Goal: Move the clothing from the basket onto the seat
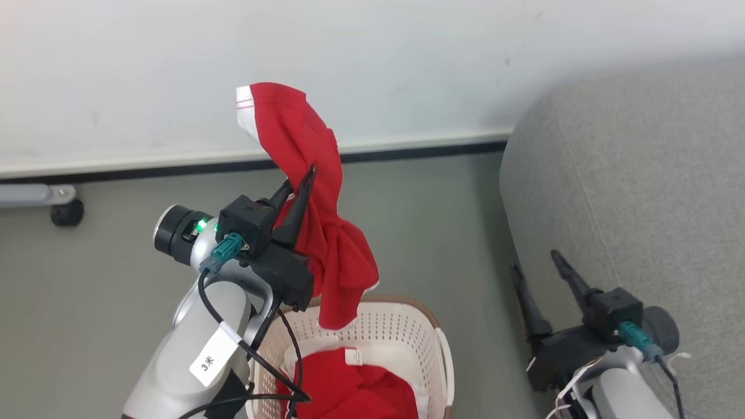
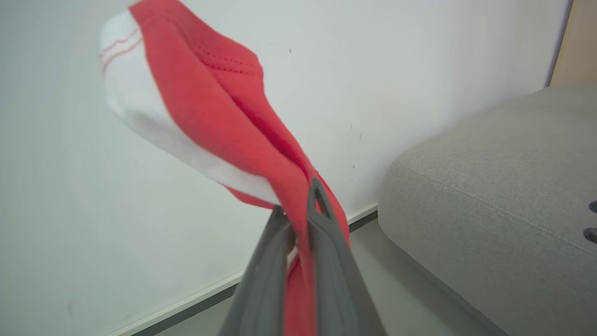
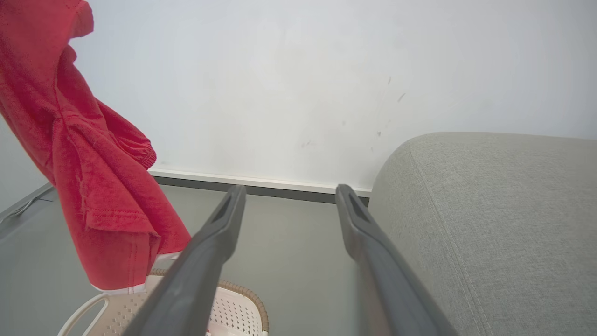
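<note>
The left end effector (image 1: pixel 300 177) is pressed together and pinches a red garment (image 1: pixel 326 244) up in the air. The garment hangs right above the basket (image 1: pixel 396 334), with its low end close to the rim. The seat (image 1: pixel 628 203) lies off to the robot's right of this end effector, with some grey floor (image 1: pixel 442 233) between. So I think the next move must carry the garment to the right, over the seat's edge. The right end effector (image 1: pixel 535 260) is just beside the seat, but its fingers are spread wide and hold nothing. The garment is soft and floppy. It is long up and down: a white-edged end flops above the fingers, and the rest hangs in folds. More red clothes (image 1: pixel 355 390) lie in the basket.
</note>
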You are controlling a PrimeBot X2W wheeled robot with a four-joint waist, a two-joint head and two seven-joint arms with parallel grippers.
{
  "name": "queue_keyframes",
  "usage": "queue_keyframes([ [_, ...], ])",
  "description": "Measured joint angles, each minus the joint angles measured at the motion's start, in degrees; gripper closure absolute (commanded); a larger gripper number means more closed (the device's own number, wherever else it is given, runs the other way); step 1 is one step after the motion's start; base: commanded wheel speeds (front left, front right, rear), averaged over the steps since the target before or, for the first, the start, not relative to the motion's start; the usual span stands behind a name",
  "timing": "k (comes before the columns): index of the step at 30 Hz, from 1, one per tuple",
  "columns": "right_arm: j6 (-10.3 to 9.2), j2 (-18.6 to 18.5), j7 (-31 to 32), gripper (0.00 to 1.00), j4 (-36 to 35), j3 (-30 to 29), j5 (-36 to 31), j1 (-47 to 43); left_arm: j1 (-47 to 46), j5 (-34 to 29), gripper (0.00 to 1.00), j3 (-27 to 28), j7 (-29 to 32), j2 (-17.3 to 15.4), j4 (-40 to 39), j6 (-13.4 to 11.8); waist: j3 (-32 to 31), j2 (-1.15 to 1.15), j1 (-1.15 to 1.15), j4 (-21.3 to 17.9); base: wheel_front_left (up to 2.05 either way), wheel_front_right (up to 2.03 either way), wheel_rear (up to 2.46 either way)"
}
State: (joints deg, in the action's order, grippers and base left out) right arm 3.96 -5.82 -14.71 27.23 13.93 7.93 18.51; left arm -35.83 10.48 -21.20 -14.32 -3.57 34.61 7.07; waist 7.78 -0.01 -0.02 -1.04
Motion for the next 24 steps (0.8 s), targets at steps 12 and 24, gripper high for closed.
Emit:
queue_keyframes([
  [12,2.2,1.99,0.0,0.0,4.67,7.31,-0.27,-0.12,2.93,2.49,1.0,-2.25,0.01,0.42,4.03,0.08,-10.39,0.0,0.0,1.13,0.0,0.0,0.0],
  [24,3.11,2.43,0.01,0.0,7.12,17.44,0.7,0.68,4.65,3.1,1.0,-6.77,2.13,0.88,1.02,0.44,-17.0,0.0,0.01,2.5,0.0,0.0,0.0],
])
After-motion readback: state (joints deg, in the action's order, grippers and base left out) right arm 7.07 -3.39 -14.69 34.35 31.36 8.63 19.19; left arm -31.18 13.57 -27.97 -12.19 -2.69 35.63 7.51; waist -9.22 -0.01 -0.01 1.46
